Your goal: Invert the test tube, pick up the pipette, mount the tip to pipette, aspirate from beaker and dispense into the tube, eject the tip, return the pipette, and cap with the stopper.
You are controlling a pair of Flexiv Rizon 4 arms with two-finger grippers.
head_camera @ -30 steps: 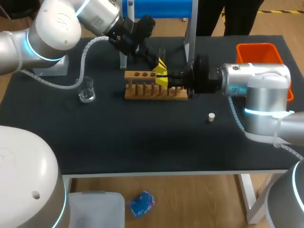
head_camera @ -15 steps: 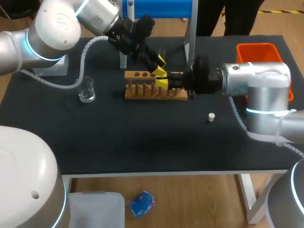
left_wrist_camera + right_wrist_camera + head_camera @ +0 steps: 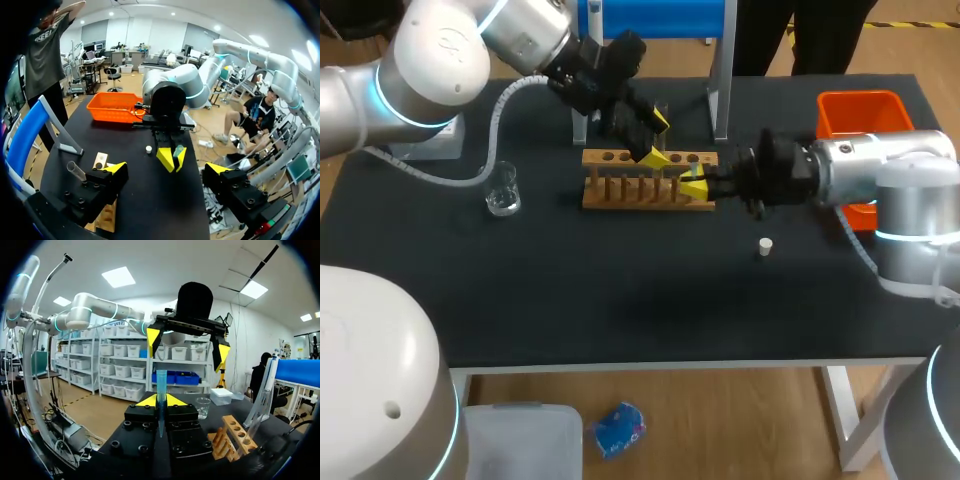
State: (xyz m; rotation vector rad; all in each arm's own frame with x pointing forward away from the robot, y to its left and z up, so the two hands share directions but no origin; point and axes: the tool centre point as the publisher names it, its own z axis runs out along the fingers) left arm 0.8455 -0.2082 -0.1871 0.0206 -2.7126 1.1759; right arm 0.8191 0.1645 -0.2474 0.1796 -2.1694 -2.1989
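Head view: left gripper (image 3: 654,140) hangs over the back edge of the wooden rack (image 3: 615,195), fingers spread wide with nothing between them. Right gripper (image 3: 696,187) is at the rack's right end, fingers pinched together on a small pipette tip (image 3: 694,174).

Right wrist view confirms this. Both yellow tips press the blue pipette tip from two sides. It runs along the fingers and sticks out past them, wide end outward. The left gripper is just ahead, open, with its two yellow tips well apart on either side of the pipette tip's line and not touching it.

Left wrist view: own fingers are far apart and hold nothing. The right gripper sits ahead, in line with the gap. The test tube (image 3: 75,170) is tilted, just beside the outer side of one left finger and not between the fingers; cannot tell if it touches.

On the table (image 3: 620,290), the beaker (image 3: 503,190) stands left of the rack, well apart from both grippers. The stopper (image 3: 766,245) lies alone near the right arm, in front of it. The orange bin (image 3: 825,115) is at the far right corner.
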